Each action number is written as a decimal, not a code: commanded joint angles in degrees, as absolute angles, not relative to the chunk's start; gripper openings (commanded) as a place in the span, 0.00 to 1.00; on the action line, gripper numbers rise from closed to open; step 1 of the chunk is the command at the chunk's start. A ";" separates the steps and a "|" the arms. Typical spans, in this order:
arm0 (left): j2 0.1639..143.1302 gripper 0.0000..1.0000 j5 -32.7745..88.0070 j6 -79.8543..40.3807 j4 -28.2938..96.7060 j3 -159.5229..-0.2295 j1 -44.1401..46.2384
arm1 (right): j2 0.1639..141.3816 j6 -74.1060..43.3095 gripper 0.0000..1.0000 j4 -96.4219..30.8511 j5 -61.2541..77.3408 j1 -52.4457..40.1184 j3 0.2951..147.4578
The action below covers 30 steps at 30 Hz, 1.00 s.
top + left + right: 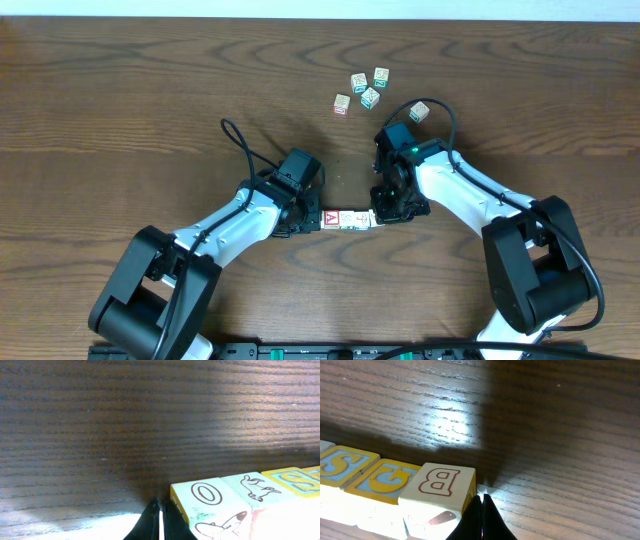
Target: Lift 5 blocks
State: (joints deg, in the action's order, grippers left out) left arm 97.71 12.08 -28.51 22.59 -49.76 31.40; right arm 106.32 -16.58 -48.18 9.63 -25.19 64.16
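Both tools clenched, jaws fully together, nothing between them. They act as end-stops instead.

Row of blocks (346, 219) sits end to end in a straight line between the two tips, near the front middle of the surface (120, 90). Left tool (317, 221) butts against the row's left end, right tool (376, 216) against its right end. Red "A" block (330, 217) is second from the left in the overhead view, with a white block between it and the left tool.

Left wrist view: closed left tool (159, 521) is flush against the side of the O block (205, 494). Next along is a block with a bird print (257, 487), then a yellow-framed S block (295, 480).

Right wrist view: closed right tool (481, 516) presses on the end face of the B block (440, 482). Two yellow-and-blue blocks (382, 477) follow it, touching.

Can't tell the exact count in the row from overhead, nor whether the row is clear of the surface or resting on it.

Five loose cubes (370, 97) lie scattered at the far side, well apart from the row. One of them (419, 111) is just beside the right arm's cable.
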 commanded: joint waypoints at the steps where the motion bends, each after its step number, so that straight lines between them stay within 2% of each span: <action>1: 97.51 0.07 14.33 -28.82 23.09 -50.50 31.70 | 106.19 -18.33 0.01 -47.79 13.80 -25.61 63.94; 12: 97.51 0.07 16.03 -28.82 23.09 -50.50 31.70 | 106.19 -23.49 0.01 -47.24 13.82 -25.61 63.94; 22: 97.51 0.07 16.10 -28.82 23.09 -50.48 31.70 | 106.19 -23.55 0.01 -47.59 13.39 -25.61 63.94; 30: 97.51 0.07 16.08 -28.82 23.11 -50.50 31.70 | 106.19 -24.18 0.01 -49.08 1.93 -25.26 63.96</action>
State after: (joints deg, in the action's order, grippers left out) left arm 97.71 14.28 -28.53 22.92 -49.76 31.29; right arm 106.32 -22.72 -48.49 7.31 -25.21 64.05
